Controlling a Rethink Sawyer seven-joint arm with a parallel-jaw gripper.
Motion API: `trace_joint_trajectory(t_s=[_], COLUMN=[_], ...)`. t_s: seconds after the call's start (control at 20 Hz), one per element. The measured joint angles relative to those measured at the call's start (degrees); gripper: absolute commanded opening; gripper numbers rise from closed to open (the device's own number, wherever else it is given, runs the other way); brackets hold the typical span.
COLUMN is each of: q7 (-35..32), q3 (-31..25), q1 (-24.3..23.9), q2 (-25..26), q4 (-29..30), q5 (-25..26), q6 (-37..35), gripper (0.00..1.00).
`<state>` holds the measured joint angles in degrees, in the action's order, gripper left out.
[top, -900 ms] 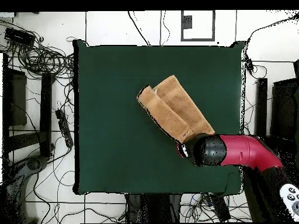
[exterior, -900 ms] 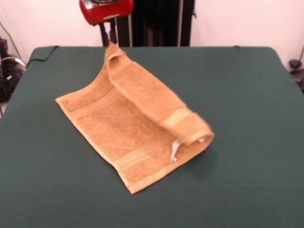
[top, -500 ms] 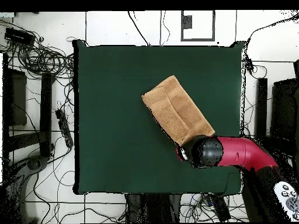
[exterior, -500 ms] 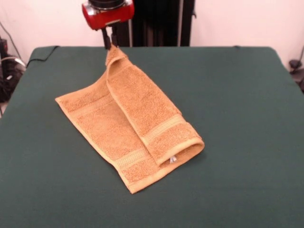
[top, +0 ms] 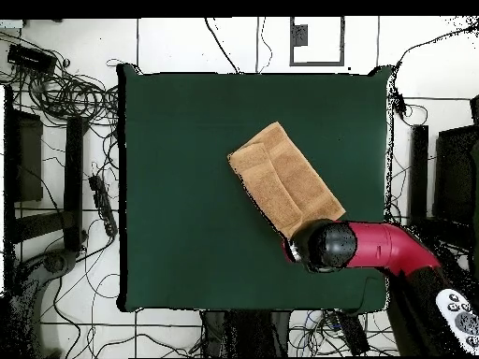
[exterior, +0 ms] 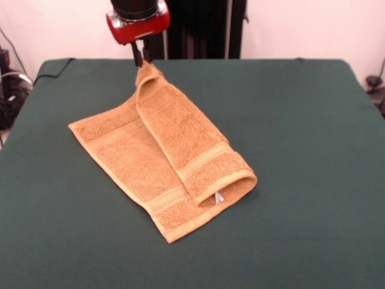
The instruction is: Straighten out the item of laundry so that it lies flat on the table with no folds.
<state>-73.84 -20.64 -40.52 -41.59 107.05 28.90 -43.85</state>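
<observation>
Front view:
- The towel [exterior: 159, 153] lay left of centre on the green table [exterior: 313, 150], folded lengthwise: one half was flopped over the other, so it was not flat yet.
- The fold ran from the upper left, near the gripper, down to the lower middle of the frame, ending in a rolled lip.
- The white label [exterior: 219, 197] peeked out under that lip, tucked inside the fold.
- The gripper [exterior: 142, 58] sat at the top of the frame, left of centre, under the red wrist [exterior: 138, 23], right at the towel's raised far corner.
- That corner stood up in a peak against the fingertips, so the pincer looked pinched on it. Probably held there to lay the upper layer down over the lower one.
- The lower layer rested flat on the cloth, its border bands showing; its weight likely anchors the towel.

Overhead view:
- The towel [top: 283, 192] was a diagonal strip right of centre, running from upper middle to lower right.
- Its lower right end disappeared under the red arm [top: 374, 248], whose head covered the grip; the fingers were not visible here.
- The table [top: 178, 187] had plenty of bare cloth to the left and above.
- The doubled strip looked narrower than a square towel would, so one unfold seemed left.
</observation>
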Motion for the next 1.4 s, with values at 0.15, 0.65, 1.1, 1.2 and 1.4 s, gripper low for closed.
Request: trace_joint_trajectory(t_s=[0.15, 0.65, 1.1, 1.2, 1.4], q7=[0.0, 0.0, -0.1, -0.1, -0.1], q3=[0.2, 2.7, 5.2, 5.5, 6.6], q1=[-0.1, 3.3, 7.9, 8.5, 10.0], q2=[-0.2, -0.3, -0.3, -0.3, -0.2], q4=[0.0, -0.7, -1.0, -1.1, -2.1], q5=[0.0, 0.0, -0.6, -0.7, -1.4], q6=[0.0, 0.9, 3.2, 3.3, 3.3], gripper=[0.00, 1.00, 1.00, 1.00, 1.00])
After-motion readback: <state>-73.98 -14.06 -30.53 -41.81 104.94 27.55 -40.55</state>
